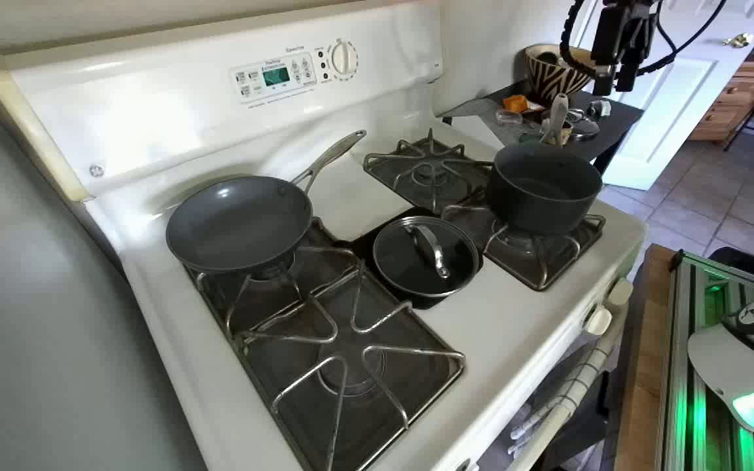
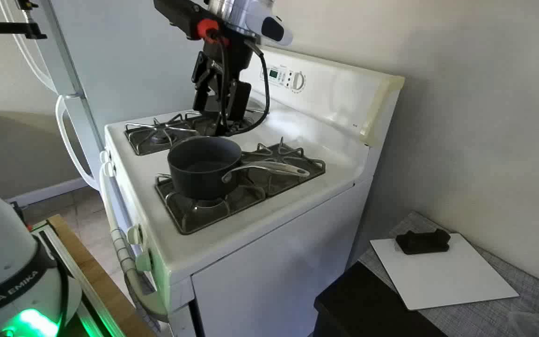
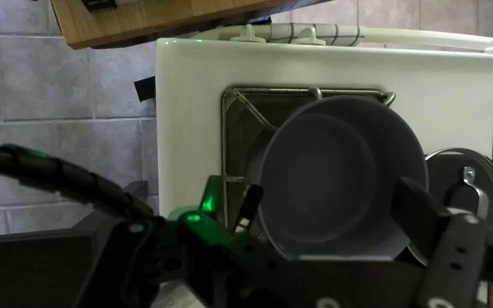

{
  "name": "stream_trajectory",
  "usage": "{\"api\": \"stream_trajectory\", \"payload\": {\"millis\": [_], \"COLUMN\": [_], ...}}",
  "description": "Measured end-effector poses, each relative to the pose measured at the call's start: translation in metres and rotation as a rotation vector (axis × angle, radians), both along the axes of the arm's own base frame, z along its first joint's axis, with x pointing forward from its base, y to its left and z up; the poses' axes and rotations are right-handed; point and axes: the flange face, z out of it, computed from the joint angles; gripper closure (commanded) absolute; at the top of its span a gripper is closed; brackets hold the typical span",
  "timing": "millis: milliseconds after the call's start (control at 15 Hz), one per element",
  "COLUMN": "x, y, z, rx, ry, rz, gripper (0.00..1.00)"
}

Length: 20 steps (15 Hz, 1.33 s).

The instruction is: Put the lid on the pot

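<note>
The pot (image 1: 540, 212) is dark grey and deep, with one long pale metal handle visible. It stands upright and uncovered on a front burner. It also shows in an exterior view (image 2: 201, 180) and in the wrist view (image 3: 319, 167). The glass lid (image 1: 410, 261), with a metal rim and an arched metal handle, lies over a dark area in the stove's middle. In the wrist view the lid (image 3: 456, 164) is beside the pot, partly behind a finger. My gripper (image 3: 334, 199) is open and empty above the pot. It shows in both exterior views (image 1: 616, 85) (image 2: 219, 105).
A grey frying pan (image 1: 239, 222) sits on a back burner, its handle pointing toward the backguard (image 1: 187, 91). Metal burner grates (image 1: 351, 366) rise from the white stove top. A side table beyond the stove holds a patterned basket (image 1: 557, 75) and small items.
</note>
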Motion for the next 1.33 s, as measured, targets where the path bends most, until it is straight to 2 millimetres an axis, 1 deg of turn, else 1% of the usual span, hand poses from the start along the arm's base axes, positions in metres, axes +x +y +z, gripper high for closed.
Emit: {"api": "stream_trajectory", "payload": {"millis": [467,600,667,733,867,1133,1333], "x": [0.0,0.001,0.003,0.007,0.017,0.039,0.053], "y": [0.0,0.004,0.009,0.018,0.041,0.094,0.133], "z": [0.0,0.0,0.0,0.0,0.003,0.008,0.005], "rx": [0.0,0.001,0.004,0.011,0.032,0.07,0.077], "ry": [0.0,-0.005,-0.018,-0.036,-0.088,-0.195,-0.244], "rz": [0.0,0.019,0.027,0.037,0.057,0.103,0.141], "gripper": [0.0,0.0,0.0,0.0,0.0,0.0,0.0]}}
